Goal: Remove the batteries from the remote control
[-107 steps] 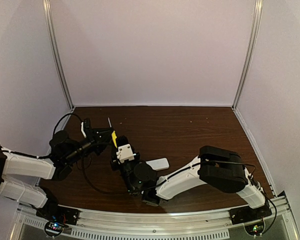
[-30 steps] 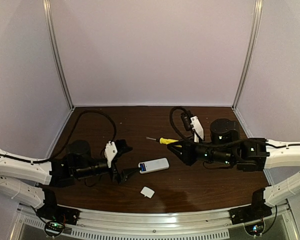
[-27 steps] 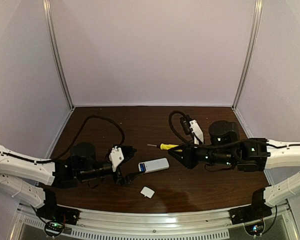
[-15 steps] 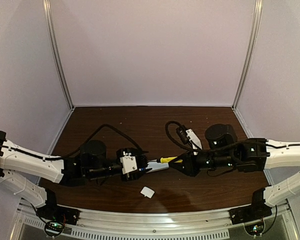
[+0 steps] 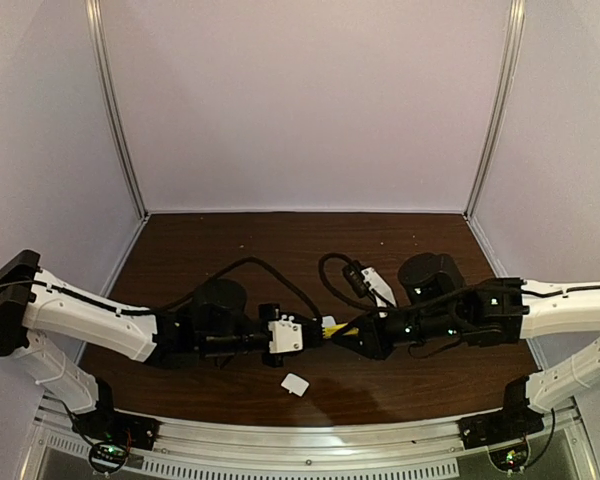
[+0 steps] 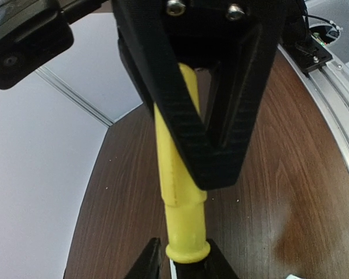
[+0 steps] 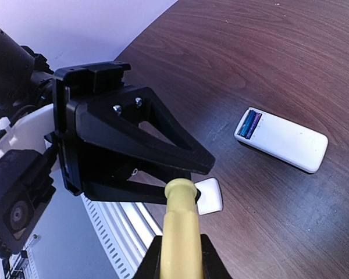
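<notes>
The white remote control (image 7: 285,141) lies flat on the brown table, its compartment open with the two blue batteries (image 7: 250,124) in one end. In the top view the grippers hide it. My right gripper (image 7: 180,258) is shut on the yellow-handled screwdriver (image 7: 181,226) and holds it above the table. My left gripper (image 6: 183,264) faces it, its fingers closed against the shaft end of the handle (image 6: 177,186). In the top view the left gripper (image 5: 318,331) and the right gripper (image 5: 344,336) meet mid-table at the screwdriver (image 5: 330,327).
The small white squarish cover piece (image 5: 296,384) lies loose near the front edge, and shows in the right wrist view (image 7: 210,197). A metal rail (image 5: 310,445) runs along the front. Walls close the back and sides. Arm cables loop over the table's middle.
My right gripper took the screwdriver from my left gripper and carried it right. My left arm reached right to meet it and closed on the handle's shaft end. The grippers now cover the remote in the top view.
</notes>
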